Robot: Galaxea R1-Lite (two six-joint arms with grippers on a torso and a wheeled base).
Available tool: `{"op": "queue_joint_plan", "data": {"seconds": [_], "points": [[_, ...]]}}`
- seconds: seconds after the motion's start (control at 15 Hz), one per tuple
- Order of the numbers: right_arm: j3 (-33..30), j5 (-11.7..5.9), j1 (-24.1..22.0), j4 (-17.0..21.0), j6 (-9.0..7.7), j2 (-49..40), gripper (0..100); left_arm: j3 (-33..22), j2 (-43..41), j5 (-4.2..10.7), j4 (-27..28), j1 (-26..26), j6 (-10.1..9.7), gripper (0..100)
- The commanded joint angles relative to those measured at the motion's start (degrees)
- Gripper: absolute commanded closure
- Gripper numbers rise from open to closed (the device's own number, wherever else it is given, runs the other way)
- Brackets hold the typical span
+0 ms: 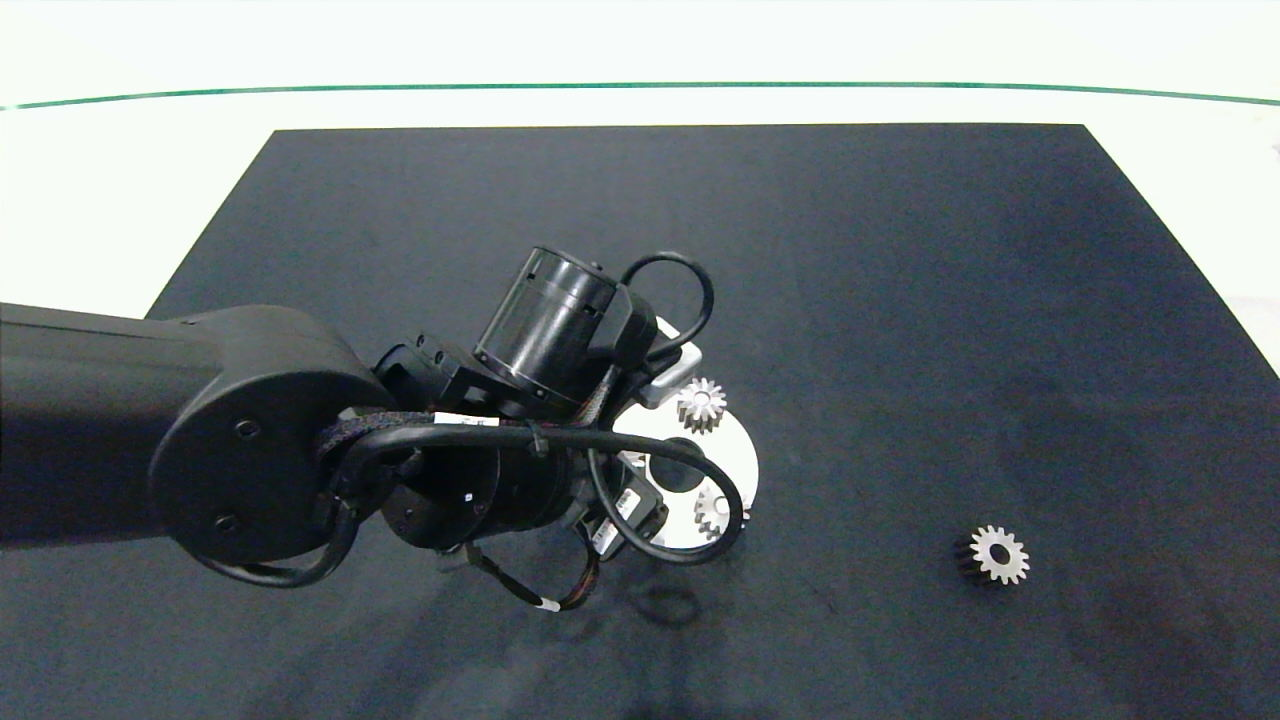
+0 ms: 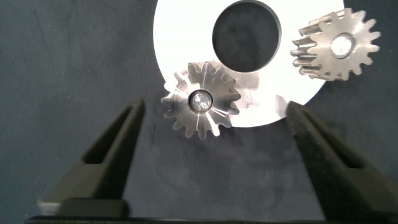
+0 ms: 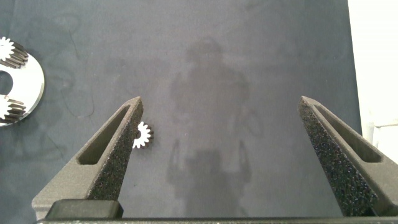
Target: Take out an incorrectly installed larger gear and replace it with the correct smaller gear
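Note:
A round silver plate [image 2: 180,37] with a central hole lies on the black mat. In the left wrist view the larger gear [image 2: 201,101] sits on a peg at the plate's rim. My left gripper [image 2: 214,104] is open, with one finger on each side of this gear and clear gaps between. In the head view my left arm [image 1: 250,430] covers that gear and the gripper. The smaller gear [image 1: 997,555] lies loose on the mat to the right, bore open. It also shows beside one finger of my right gripper [image 3: 221,106], which is open and holds nothing.
Two other silver gears stand on the plate [image 1: 740,455], one at its far rim [image 1: 701,404] and one at its near right rim [image 1: 714,510]. The black mat [image 1: 900,300] ends in a white tabletop on the far and left sides.

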Motion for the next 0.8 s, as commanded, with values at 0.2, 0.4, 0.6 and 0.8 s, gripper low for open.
{"op": "queue_joint_plan", "data": {"seconds": [0.2, 0.4, 0.6, 0.8], "points": [[0.1, 0.06, 0.0, 0.0, -0.03, 0.0, 0, -0.2, 2.0, 0.18, -0.3, 0.5, -0.07, 0], [0.0, 0.06, 0.0, 0.0, -0.03, 0.0, 0, -0.1, 3.3, 0.09, -2.2, 0.6, -0.34, 0], [0.1, 0.06, 0.0, 0.0, -0.03, 0.0, 0, -0.6, 4.3, 0.09, -2.4, 0.6, -0.34, 0], [0.0, -0.03, 0.0, 0.0, -0.03, 0.0, 0, -0.7, 4.4, 0.18, -2.4, 0.7, -0.34, 0]]}}
